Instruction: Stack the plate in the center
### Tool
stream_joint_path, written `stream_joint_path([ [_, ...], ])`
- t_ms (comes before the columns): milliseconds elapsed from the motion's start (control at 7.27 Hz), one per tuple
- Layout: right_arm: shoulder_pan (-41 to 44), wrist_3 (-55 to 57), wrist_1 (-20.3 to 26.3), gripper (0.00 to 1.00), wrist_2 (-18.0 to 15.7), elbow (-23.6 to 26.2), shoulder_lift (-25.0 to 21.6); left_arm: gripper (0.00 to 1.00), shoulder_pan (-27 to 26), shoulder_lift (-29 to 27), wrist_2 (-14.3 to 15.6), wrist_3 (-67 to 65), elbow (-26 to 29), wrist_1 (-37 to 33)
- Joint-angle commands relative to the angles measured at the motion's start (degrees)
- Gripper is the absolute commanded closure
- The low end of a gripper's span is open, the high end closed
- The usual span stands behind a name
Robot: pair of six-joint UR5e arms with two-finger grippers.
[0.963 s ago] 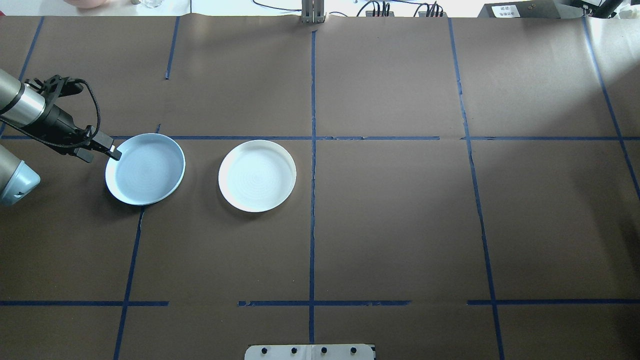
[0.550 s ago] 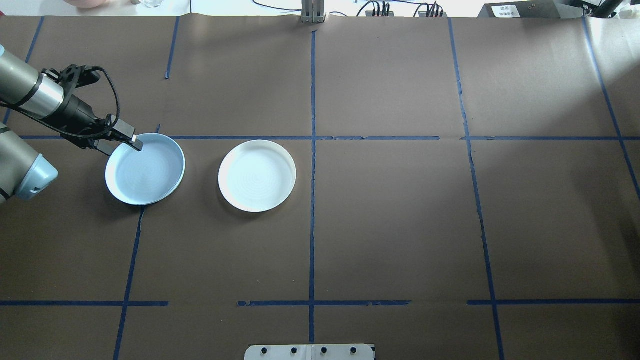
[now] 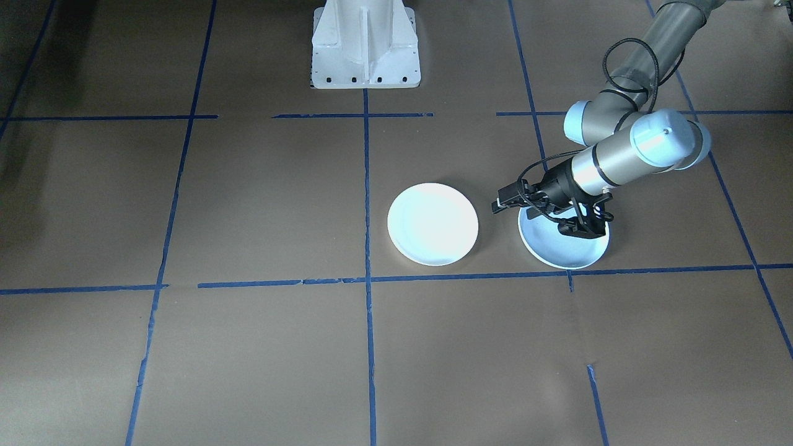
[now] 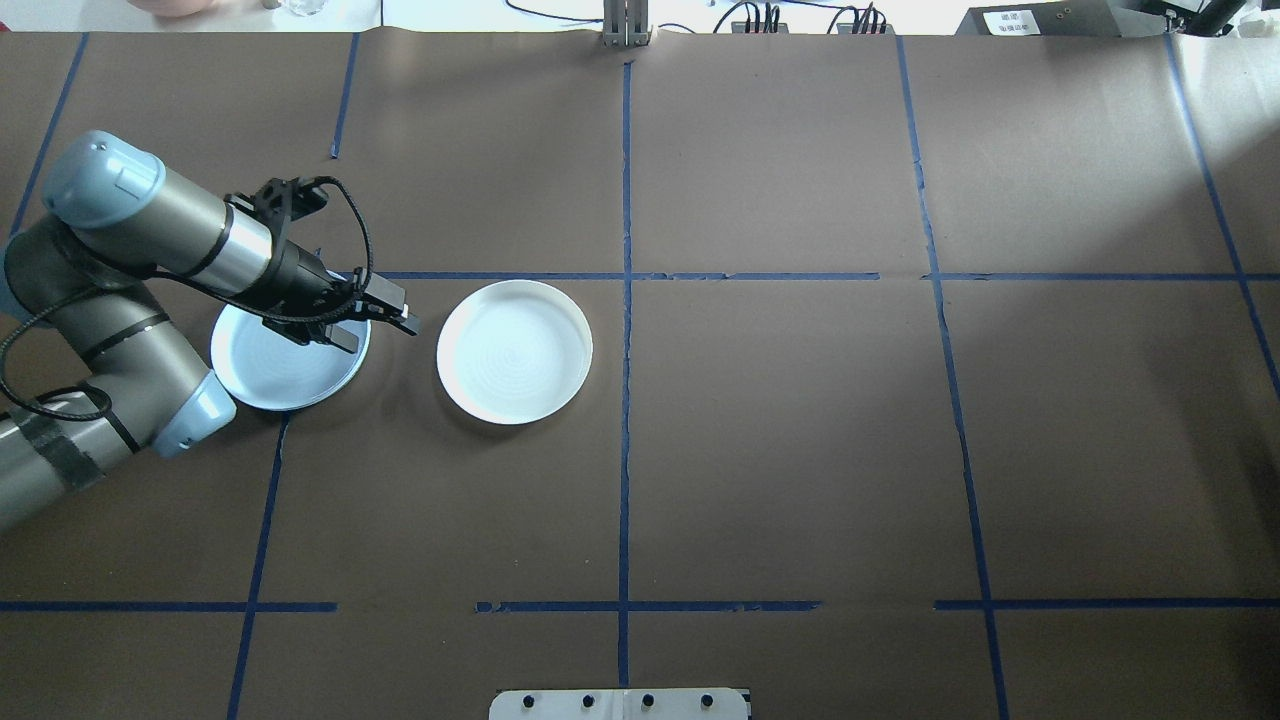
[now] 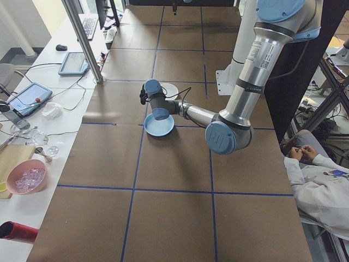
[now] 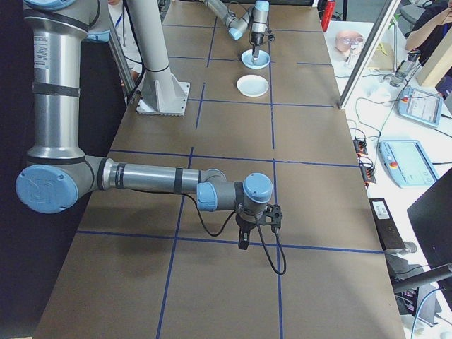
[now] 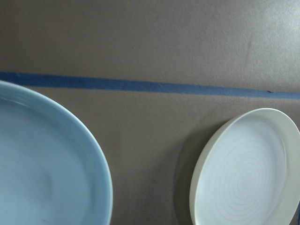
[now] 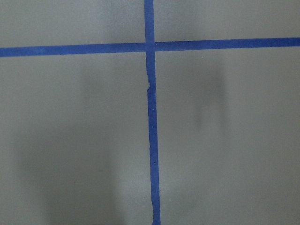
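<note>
A light blue plate [image 4: 265, 375] lies on the brown table, left of the middle. To its right lies the center [image 4: 514, 351], a pale plate with faint rings and a whitish rim. My left gripper [image 4: 375, 330] hovers open over the blue plate's right rim, one finger above the inside and one past the rim, toward the center. In the left wrist view the blue plate [image 7: 42, 173] is at lower left and the center [image 7: 248, 173] at lower right; no fingers show there. My right gripper [image 6: 243, 244] hangs high above the table near a tape cross far from both plates; I cannot tell its state.
Blue tape lines [image 4: 625, 300] divide the table into squares. The robot's white base [image 3: 365, 43] stands at the near edge. A person in white [image 5: 316, 169] sits beside the table, and a side bench holds a tablet [image 5: 73, 63] and a pink bowl [image 5: 27, 177].
My left arm has swept right across the blue plate, from its left rim to its right rim, with the gripper still open. Neither plate has moved.
</note>
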Motion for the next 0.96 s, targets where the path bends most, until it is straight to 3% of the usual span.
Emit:
stream_joint_path([
  [0, 0.0, 0.0, -0.02, 0.0, 0.0, 0.0, 0.0, 0.02, 3.22, -0.6, 3.36, -4.19, 0.06, -3.02],
  [412, 0.0, 0.0, -0.02, 0.0, 0.0, 0.0, 0.0, 0.08, 2.87, -2.61, 4.6, -1.22, 0.5, 5.22],
  [825, 0.0, 0.0, -0.02, 0.0, 0.0, 0.0, 0.0, 0.23, 2.95, -3.5, 6.97, -0.41, 0.67, 6.05],
])
